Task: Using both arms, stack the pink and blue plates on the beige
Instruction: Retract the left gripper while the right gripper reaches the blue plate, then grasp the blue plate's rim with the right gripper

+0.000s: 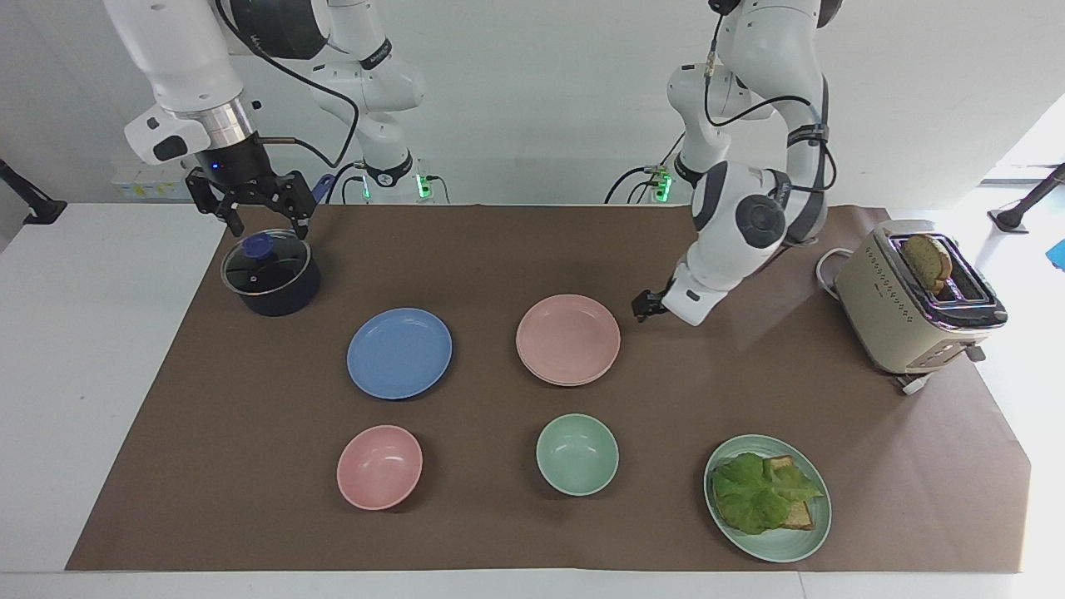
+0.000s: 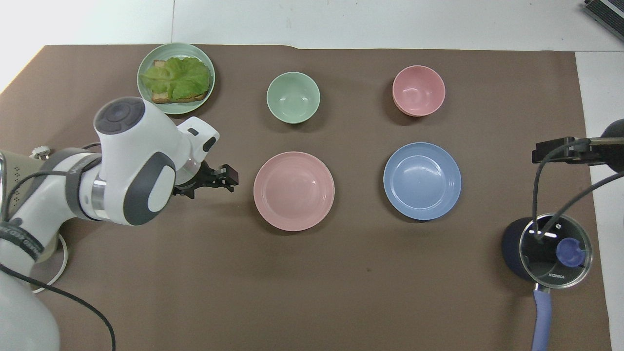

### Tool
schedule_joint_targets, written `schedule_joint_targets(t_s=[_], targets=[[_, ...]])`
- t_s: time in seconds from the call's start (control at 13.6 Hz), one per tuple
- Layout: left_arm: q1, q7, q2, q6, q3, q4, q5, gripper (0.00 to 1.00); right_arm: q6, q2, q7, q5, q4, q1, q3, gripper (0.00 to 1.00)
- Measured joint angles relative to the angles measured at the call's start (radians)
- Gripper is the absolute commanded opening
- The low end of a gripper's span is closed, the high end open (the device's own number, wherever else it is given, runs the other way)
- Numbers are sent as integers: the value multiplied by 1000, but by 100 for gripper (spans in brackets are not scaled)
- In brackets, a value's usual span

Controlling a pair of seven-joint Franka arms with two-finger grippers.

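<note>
The pink plate [image 1: 568, 339] [image 2: 294, 190] lies flat on the beige plate, covering it almost wholly; only a thin edge of the beige plate [image 1: 559, 383] shows in the facing view. My left gripper [image 1: 642, 306] [image 2: 228, 175] is open and empty, a short way off the pink plate's rim toward the left arm's end. The blue plate [image 1: 399, 353] [image 2: 422, 181] sits alone on the mat beside the stack, toward the right arm's end. My right gripper [image 1: 260, 218] hangs open and empty high over the mat, off to the side of the pot.
A dark pot with a glass lid [image 1: 270, 273] [image 2: 551, 248] stands near the right arm. A pink bowl [image 1: 379, 467], a green bowl [image 1: 577, 454] and a green plate with lettuce and bread [image 1: 767, 497] lie farther out. A toaster [image 1: 915, 299] stands at the left arm's end.
</note>
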Motion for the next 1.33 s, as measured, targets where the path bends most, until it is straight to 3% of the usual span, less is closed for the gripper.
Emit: schedule_joint_targets(t_s=[0.29, 0.74, 1.1, 1.18, 1.33], targets=[[153, 233, -8, -56, 6, 108, 146, 100, 111, 29, 0, 1, -99, 0, 1, 100], [157, 301, -34, -218, -5, 361, 193, 100, 356, 174, -21, 17, -233, 5, 4, 100], [157, 295, -38, -285, -16, 437, 179, 100, 490, 261, -128, 142, -308, 6, 4, 100], [157, 295, -38, -289, -16, 442, 177, 100, 494, 276, -163, 178, -316, 6, 4, 97], [157, 291, -38, -289, -16, 444, 171, 100, 525, 304, -247, 236, -340, 4, 3, 76]])
